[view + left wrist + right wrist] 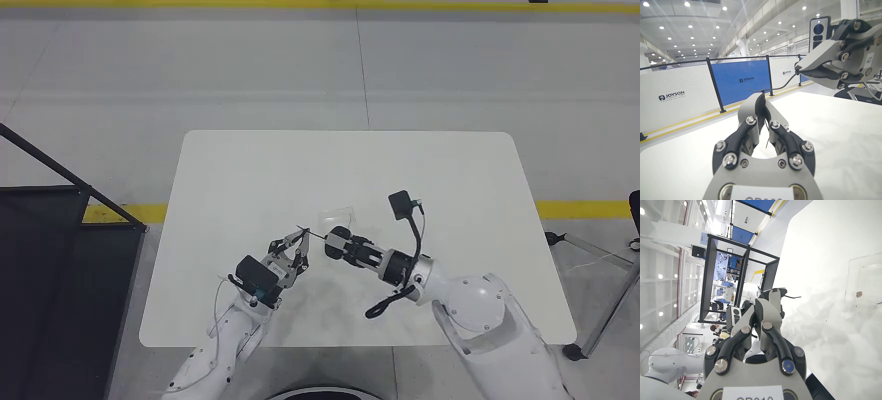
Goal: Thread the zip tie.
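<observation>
The black zip tie spans the gap between both sets of fingertips. The left gripper is clamped on one end and the right gripper pinches the other. Threading appears to be in hand. Next, the tip needs fine alignment with the head slot at the left fingertips.

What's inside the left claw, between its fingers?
The left gripper pinches a black zip tie running to the right gripper; its tail hangs inside. The pads cover the pinched stretch.
</observation>
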You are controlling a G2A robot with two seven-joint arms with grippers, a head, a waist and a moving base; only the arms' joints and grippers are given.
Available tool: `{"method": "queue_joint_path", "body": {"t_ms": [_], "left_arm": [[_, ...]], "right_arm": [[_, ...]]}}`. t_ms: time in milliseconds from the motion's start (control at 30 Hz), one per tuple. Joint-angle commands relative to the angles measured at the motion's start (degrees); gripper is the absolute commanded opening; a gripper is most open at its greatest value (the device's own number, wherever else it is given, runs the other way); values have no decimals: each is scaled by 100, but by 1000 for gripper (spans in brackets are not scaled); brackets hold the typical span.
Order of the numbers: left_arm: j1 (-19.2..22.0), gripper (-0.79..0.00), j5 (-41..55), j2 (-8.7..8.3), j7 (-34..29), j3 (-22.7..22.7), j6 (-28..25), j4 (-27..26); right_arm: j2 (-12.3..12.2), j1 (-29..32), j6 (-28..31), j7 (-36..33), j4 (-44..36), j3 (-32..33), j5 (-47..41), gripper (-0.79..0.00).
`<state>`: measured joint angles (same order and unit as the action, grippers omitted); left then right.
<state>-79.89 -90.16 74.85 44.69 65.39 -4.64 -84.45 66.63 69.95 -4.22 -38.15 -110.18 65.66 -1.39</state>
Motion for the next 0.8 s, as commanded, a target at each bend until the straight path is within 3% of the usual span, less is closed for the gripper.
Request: {"method": "queue_joint_path", "body": {"t_ms": [0,533,567,667,700,767], "left_arm": [[0,-785,-12,1,-3,-10,-8,1],[0,-785,97,4,-65,-5,-186,-45],[-3,-785,116,2,-72,8,-204,-60],[-22,-785,199,0,-75,42,-227,-102],[-34,-785,278,1,-94,54,-265,-121],[-56,-785,438,1,-132,87,-350,-186]], "right_arm": [[-1,11,42,2,-3,14,-27,-785],[2,-22,49,18,36,7,-22,-785],[3,-21,51,22,37,9,-30,-677],[4,-17,55,34,36,21,-59,-105],[4,-13,70,47,28,34,-77,-6],[1,15,159,77,4,85,-148,0]]}}
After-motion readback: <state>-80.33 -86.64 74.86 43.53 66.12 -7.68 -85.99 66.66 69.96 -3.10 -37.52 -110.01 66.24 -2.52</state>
